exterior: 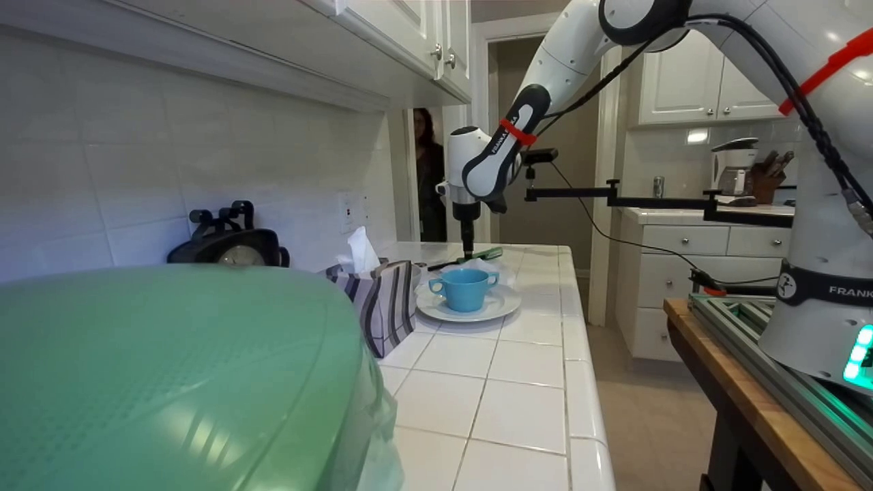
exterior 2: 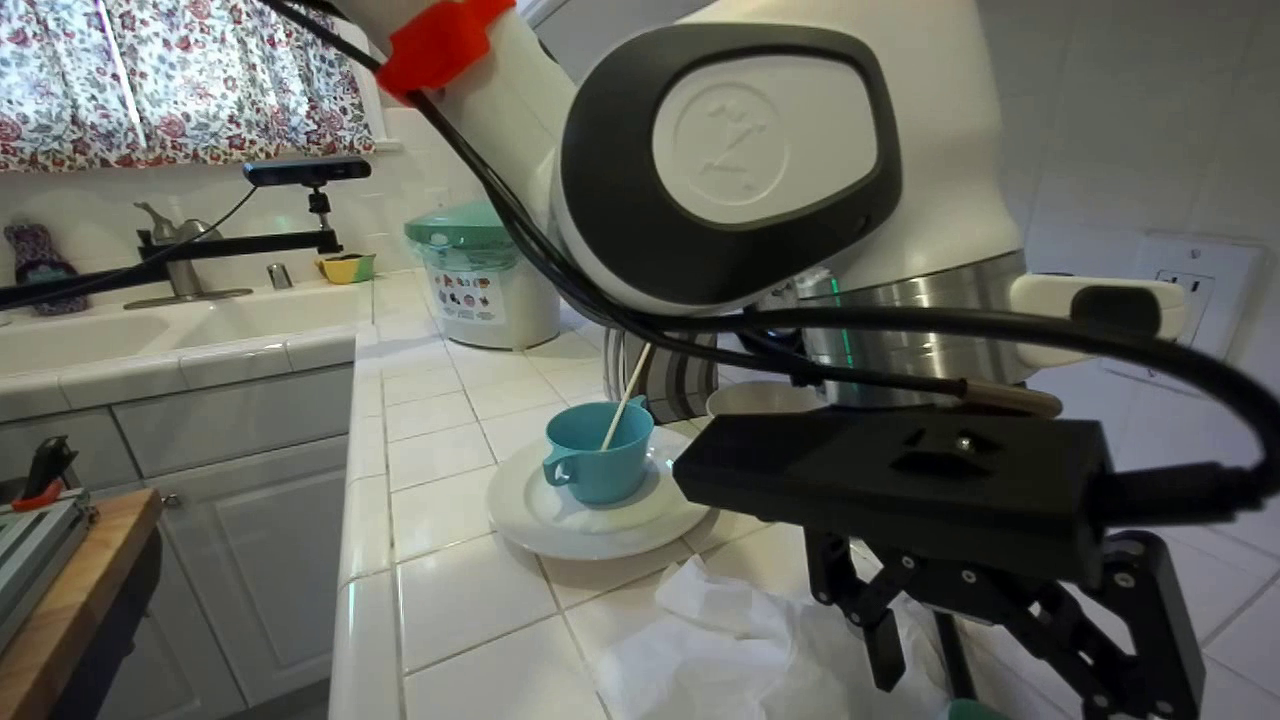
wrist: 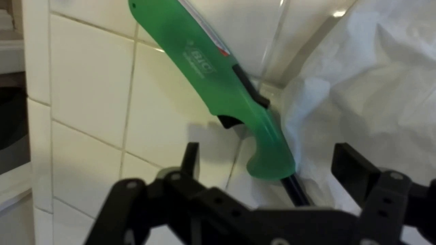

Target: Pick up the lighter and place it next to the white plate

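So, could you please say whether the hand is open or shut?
Open: in the wrist view, the hand shows its fingers apart, the lighter visible between.

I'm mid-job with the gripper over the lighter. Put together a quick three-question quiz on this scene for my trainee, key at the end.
1. What stands on the white plate?
2. Fill in the blank: in the wrist view, the large lettering on the green lighter reads ____.
3. True or false: in the wrist view, the gripper is open.

Key: 1. The light-blue cup. 2. BIC. 3. True.
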You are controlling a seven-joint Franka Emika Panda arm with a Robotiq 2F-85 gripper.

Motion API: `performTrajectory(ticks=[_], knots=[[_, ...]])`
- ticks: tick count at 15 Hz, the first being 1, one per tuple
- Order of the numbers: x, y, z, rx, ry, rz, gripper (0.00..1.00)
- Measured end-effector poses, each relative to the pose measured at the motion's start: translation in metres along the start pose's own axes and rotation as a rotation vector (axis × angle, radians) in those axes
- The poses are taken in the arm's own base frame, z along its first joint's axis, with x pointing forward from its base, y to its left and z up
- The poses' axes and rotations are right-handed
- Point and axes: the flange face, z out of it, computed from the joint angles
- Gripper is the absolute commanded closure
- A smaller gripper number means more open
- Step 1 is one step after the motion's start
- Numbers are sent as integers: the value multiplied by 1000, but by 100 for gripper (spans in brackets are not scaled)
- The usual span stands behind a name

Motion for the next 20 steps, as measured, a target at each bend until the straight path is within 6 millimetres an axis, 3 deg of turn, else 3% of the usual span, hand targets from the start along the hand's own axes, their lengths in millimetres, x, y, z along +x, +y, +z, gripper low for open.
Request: performTrajectory(ticks=[8, 13, 15, 17, 20], knots=[[14, 2, 8, 54, -5, -62, 0], [21, 4, 12, 92, -19, -72, 7], [24, 5, 14, 105, -28, -72, 14], [26, 7, 15, 114, -34, -68, 31], [30, 12, 17, 125, -43, -61, 45]])
